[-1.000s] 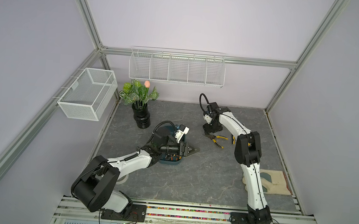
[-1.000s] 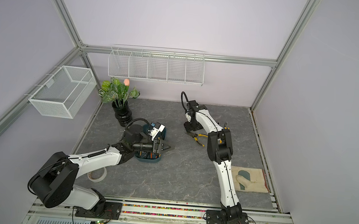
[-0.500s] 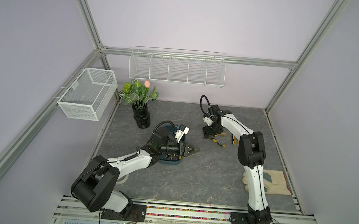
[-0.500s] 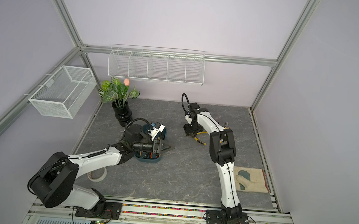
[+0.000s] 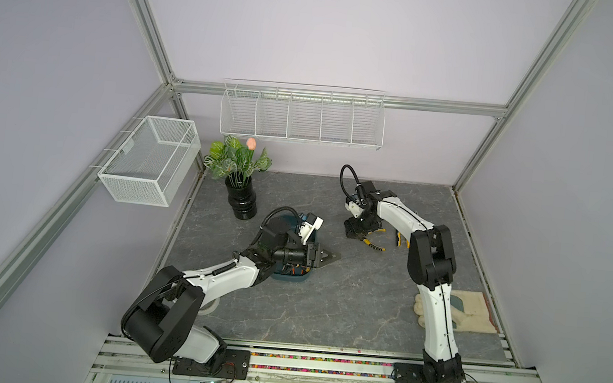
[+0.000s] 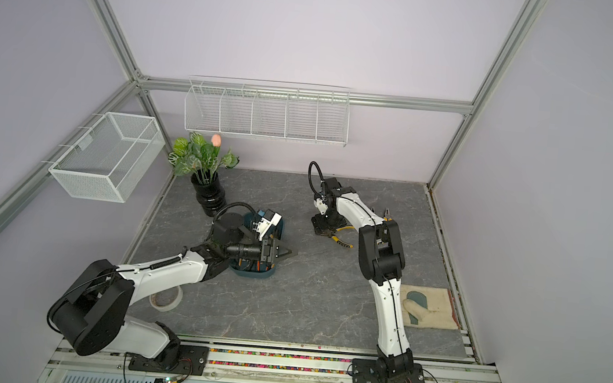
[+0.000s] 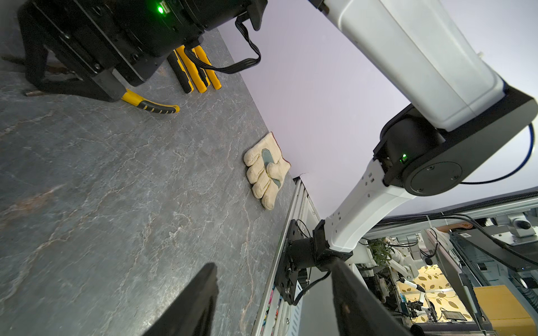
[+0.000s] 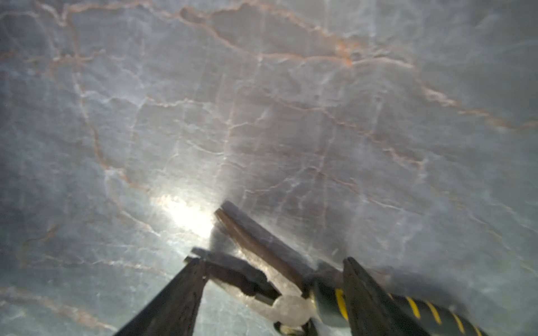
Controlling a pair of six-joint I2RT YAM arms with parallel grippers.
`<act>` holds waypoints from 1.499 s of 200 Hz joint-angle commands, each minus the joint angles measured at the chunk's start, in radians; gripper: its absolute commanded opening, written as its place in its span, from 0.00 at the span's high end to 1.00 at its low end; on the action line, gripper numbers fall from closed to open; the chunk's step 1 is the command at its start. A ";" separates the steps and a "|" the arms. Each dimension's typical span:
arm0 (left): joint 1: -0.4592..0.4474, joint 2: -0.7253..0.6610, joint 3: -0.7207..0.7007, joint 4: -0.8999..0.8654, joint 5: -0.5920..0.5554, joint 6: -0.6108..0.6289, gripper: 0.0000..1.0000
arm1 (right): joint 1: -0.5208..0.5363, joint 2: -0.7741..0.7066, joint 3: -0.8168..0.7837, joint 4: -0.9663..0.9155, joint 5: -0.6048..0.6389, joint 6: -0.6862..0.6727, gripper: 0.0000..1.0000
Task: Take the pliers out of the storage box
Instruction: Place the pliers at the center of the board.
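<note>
— What room is there along the near edge?

— The rail (image 5: 318,366) crosses the bottom of the frame in both top views, with both arm bases on it. Above it the table (image 5: 323,317) lies open across the middle. A roll of tape (image 6: 166,298) sits lower left, partly under the left arm. A glove (image 5: 473,312) lies lower right, near the table's right edge.

— And the box?

— The box (image 6: 251,273) is left of centre, mostly hidden under the left arm's wrist. Only its rim and a corner show, with orange-and-black bits inside that I cannot make out.

— The left gripper?

— The left gripper (image 5: 333,258) reaches past the box's right rim, over open table. Its fingers stand moderately apart, holding nothing.

— Farther back?

— The right gripper (image 5: 356,236), right of centre, is down at the table. Its fingers are spread wide to either side of pliers (image 5: 373,245) lying flat, well outside the box. Whether a finger touches them I cannot tell. More pliers (image 7: 193,77) lie just beyond, near the right arm. The vase (image 5: 243,203) stands at the back left corner; the basket (image 5: 146,163) and rack (image 5: 300,117) hang on the walls above.
</note>
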State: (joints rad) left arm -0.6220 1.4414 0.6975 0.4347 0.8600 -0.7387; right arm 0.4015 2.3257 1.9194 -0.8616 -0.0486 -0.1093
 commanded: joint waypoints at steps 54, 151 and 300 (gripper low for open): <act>0.000 -0.041 -0.018 -0.017 -0.008 0.027 0.36 | 0.007 -0.119 -0.123 0.030 -0.059 -0.043 0.02; 0.000 -0.033 0.001 -0.035 -0.004 0.036 0.36 | 0.015 -0.044 -0.063 -0.005 0.137 -0.123 0.10; 0.000 -0.031 0.002 -0.050 -0.007 0.052 0.38 | -0.001 0.008 -0.039 -0.039 0.062 -0.025 0.84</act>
State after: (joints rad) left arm -0.6220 1.4170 0.6945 0.3759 0.8562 -0.7013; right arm 0.4126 2.3394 1.9339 -0.8864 0.0372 -0.1856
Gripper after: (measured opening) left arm 0.626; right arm 0.217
